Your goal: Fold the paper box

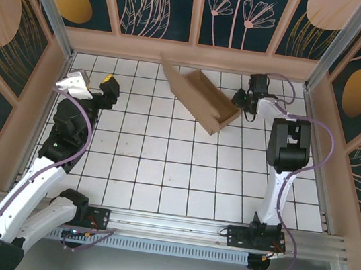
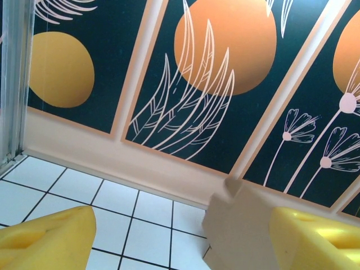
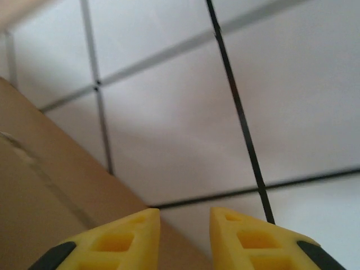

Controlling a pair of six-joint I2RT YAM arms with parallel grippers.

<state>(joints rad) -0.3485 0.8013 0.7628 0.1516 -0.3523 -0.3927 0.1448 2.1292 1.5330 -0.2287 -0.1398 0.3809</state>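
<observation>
The paper box (image 1: 202,104) sits on the white tiled table (image 1: 162,166) as a shallow brown tray. It is turned at a slant to the tile lines, and its inner floor shows as plain brown cardboard. One flap (image 1: 169,72) stands up along the box's long near-left side, its far end close to the back wall (image 1: 192,54). The low side walls are raised along the box's near edge and its right end.

My right gripper (image 1: 241,103) is just beside the box's right corner. From my right wrist the cardboard (image 3: 39,191) runs along the left of the view with a crease across it. There my right gripper (image 3: 184,216) has its yellow fingers (image 3: 124,242) a narrow gap apart, with nothing between them. I cannot tell whether a finger touches the cardboard.

My left gripper (image 1: 109,86) is well apart from the box, off to its left over bare tiles. From my left wrist the left gripper (image 2: 180,216) is spread wide and grips nothing. The box (image 2: 242,225) shows past my right-hand finger (image 2: 315,242), in front of the painted wall panels (image 2: 225,67).

The wall is close behind the box, and the right side frame (image 1: 322,95) lies beyond my right arm. Open tiles stretch to the near side of the box and to its left.
</observation>
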